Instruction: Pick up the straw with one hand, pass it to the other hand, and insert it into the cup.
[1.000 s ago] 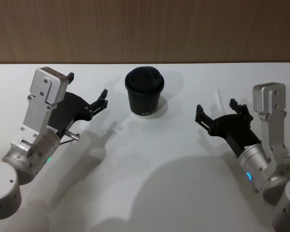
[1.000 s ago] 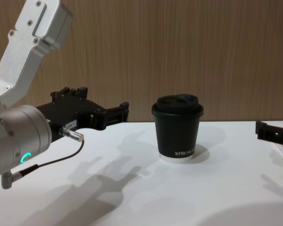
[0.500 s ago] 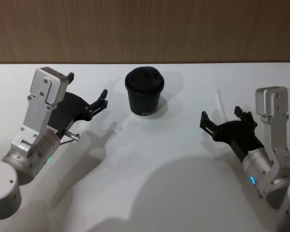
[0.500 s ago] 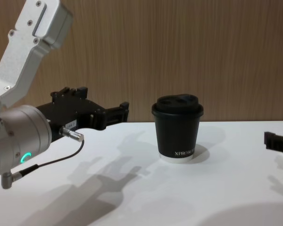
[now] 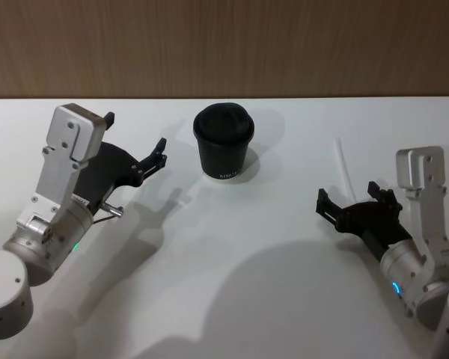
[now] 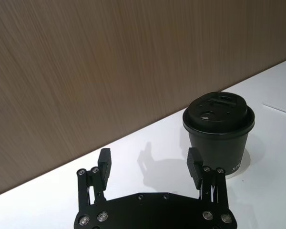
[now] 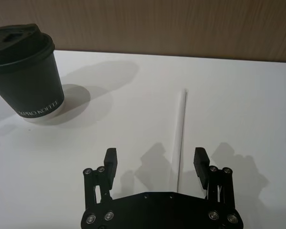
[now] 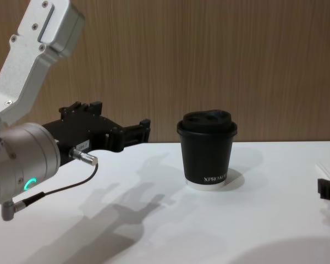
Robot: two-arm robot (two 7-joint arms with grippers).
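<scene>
Both tools gape open, the left tool (image 5: 135,133) left of the cup (image 5: 224,142), the right tool (image 5: 349,194) right of it at the near end of the straw (image 5: 344,158) lying flat on the bench (image 5: 247,247), where a pinch made too high could roll it away.

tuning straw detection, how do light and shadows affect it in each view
Head view: the white straw barely stands out on the white table; broad soft arm shadows lie on the near side. Right wrist view: a thin dark edge line marks it better, ahead of the right gripper. Chest view: the cup throws a soft shadow to its right.
</scene>
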